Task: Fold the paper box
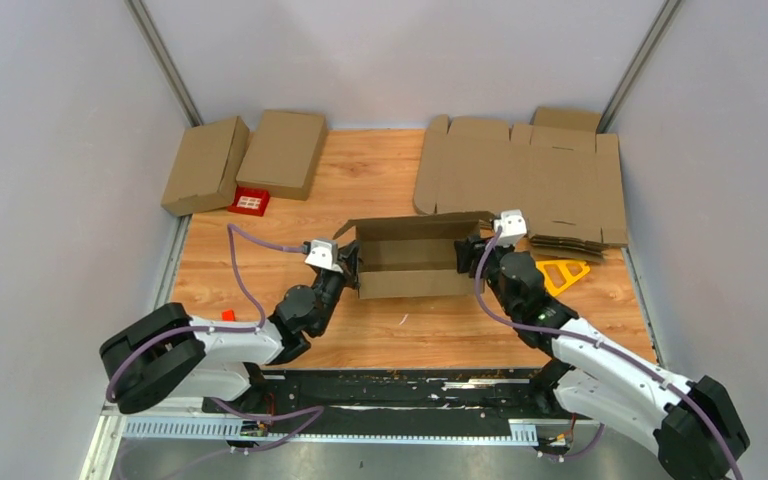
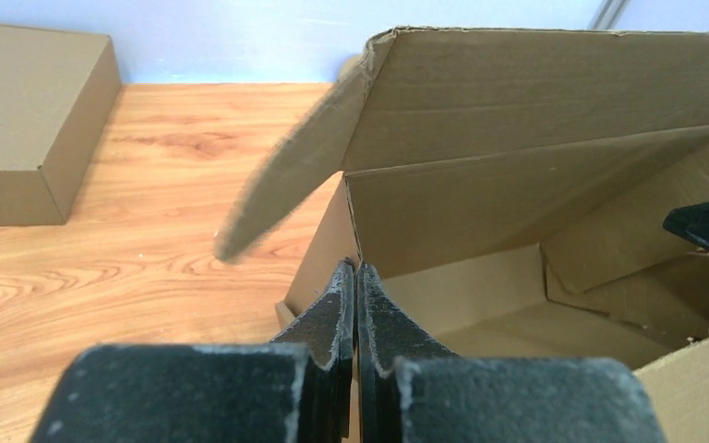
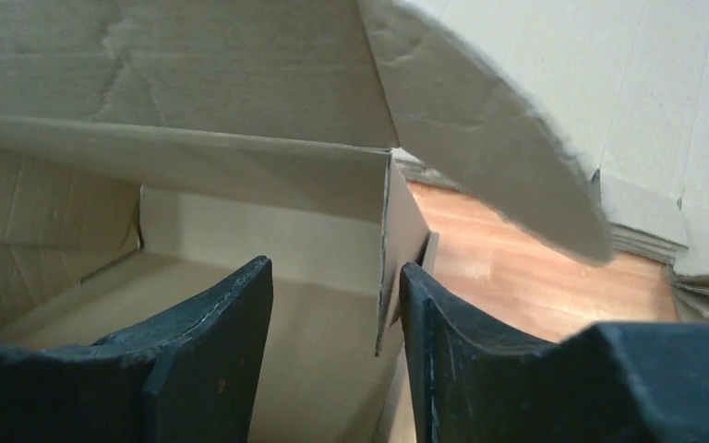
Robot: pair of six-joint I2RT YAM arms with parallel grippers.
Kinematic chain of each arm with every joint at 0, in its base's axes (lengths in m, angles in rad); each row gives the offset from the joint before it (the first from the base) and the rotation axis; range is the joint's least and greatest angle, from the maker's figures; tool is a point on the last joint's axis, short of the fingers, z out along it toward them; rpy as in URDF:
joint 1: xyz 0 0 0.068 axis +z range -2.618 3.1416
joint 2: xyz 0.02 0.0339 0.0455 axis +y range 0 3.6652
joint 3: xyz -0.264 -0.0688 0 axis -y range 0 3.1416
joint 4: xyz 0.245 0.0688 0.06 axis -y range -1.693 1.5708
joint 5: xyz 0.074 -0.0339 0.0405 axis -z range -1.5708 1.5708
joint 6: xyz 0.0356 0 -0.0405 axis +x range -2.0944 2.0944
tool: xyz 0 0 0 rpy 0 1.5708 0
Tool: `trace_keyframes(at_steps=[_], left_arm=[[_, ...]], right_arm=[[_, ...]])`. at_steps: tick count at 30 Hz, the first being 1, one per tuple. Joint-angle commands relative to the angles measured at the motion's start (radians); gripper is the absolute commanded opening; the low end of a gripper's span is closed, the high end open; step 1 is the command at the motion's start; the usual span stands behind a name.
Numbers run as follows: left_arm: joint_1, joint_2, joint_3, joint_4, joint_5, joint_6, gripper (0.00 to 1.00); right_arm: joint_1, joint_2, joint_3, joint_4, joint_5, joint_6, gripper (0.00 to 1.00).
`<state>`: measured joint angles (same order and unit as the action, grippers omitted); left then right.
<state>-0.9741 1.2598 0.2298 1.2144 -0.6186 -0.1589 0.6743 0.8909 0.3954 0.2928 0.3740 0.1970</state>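
Nearest the arm bases, we find the left gripper (image 2: 355, 272) clenched. Its two fingers are closed on the left end wall of the box (image 1: 410, 262), whose thin cardboard edge runs in between them. The right gripper (image 3: 332, 272) is released: its fingers stand apart astride the right end wall (image 3: 404, 221), which runs close beside the outer finger but is not pinched. The box sits in the middle of the table (image 1: 430, 340) between the two grippers, open-topped and empty, with its walls raised. Beyond the grippers the lid (image 2: 535, 92) stands up from the far wall, leaning slightly forward, with a rounded side flap (image 3: 498, 157) hanging loose at each end. We judge the box to be light, and stiff only across its panels. It should hinge readily at the scored creases and will likely slide on the smooth wood if pushed from one side alone. The thin walls may buckle under a hard pinch, so we would take hold at a wall's top edge near a corner. Alternatively we would press the lid close to its crease while the other arm braces the opposite end. Farther back lie a stack of flat cardboard (image 1: 550, 180) at right and two finished boxes (image 1: 205, 165) at left, well apart from the work.
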Motion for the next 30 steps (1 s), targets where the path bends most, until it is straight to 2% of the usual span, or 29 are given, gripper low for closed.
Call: trace_keyframes(at_steps=[1, 5, 6, 7, 15, 22, 26, 30], left_arm=[[-0.012, -0.063, 0.009, -0.246, 0.057, -0.009, 0.0], [-0.012, -0.115, 0.012, -0.362, 0.088, -0.004, 0.01], [-0.013, -0.122, 0.012, -0.382, 0.092, -0.004, 0.02], [-0.013, -0.131, 0.011, -0.407, 0.095, -0.007, 0.03], [-0.014, -0.241, 0.011, -0.626, 0.096, -0.053, 0.1], [-0.014, -0.377, 0.072, -0.936, 0.165, -0.126, 0.34], [-0.013, -0.513, 0.087, -1.099, 0.176, -0.179, 0.48], [-0.012, -0.645, 0.126, -1.291, 0.26, -0.217, 0.54]], right_arm=[[0.009, -0.088, 0.08, -0.275, -0.058, 0.029, 0.61], [0.008, -0.191, 0.085, -0.423, -0.097, 0.054, 0.84], [0.008, -0.216, 0.086, -0.455, -0.115, 0.064, 0.95], [0.008, -0.242, 0.088, -0.484, -0.133, 0.072, 0.99], [0.008, -0.365, 0.118, -0.676, -0.252, 0.094, 1.0], [0.008, -0.375, 0.192, -0.742, -0.428, 0.114, 1.0], [0.008, -0.349, 0.256, -0.782, -0.463, 0.119, 1.0], [0.008, -0.322, 0.307, -0.826, -0.532, 0.095, 1.0]])
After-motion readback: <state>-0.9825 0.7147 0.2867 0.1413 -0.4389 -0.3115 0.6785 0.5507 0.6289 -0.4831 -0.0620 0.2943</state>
